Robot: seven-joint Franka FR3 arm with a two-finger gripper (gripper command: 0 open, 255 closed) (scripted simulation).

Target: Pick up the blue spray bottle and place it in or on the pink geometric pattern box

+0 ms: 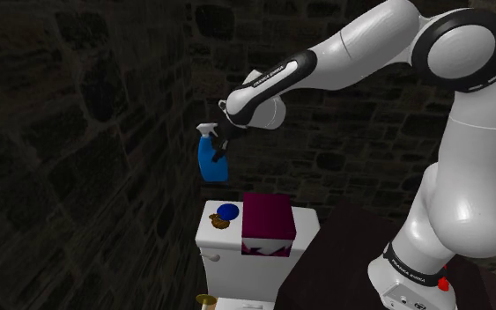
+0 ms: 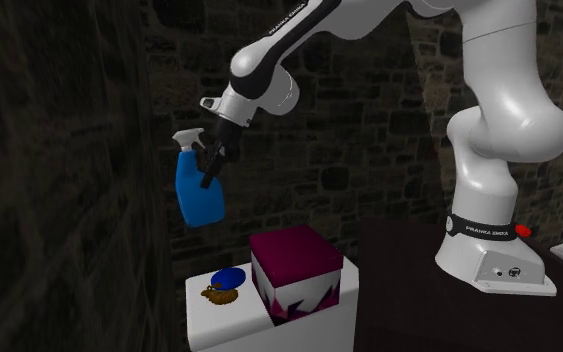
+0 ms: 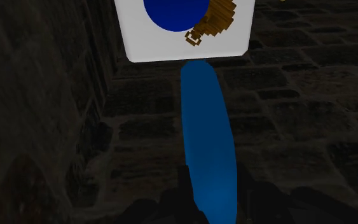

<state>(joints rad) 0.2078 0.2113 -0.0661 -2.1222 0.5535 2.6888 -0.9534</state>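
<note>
The blue spray bottle (image 1: 210, 160) with a pale trigger head hangs in the air, clasped by my black gripper (image 1: 220, 147), which is shut on it. It is above the white toilet tank (image 1: 222, 251) and well above the dark pink box (image 1: 267, 224) with a white triangle pattern on its side. From the second exterior view the bottle (image 2: 198, 188) is held by the gripper (image 2: 212, 165) up and to the left of the box (image 2: 294, 264). In the wrist view the bottle (image 3: 208, 137) runs out between the fingers (image 3: 185, 186) toward the tank top (image 3: 139, 38).
On the tank top beside the box lie a round blue object (image 1: 227, 211) and a small brown object (image 1: 220, 222). Dark stone walls close in behind and at the shoulder view's left. A dark surface (image 1: 343, 264) carries my stand.
</note>
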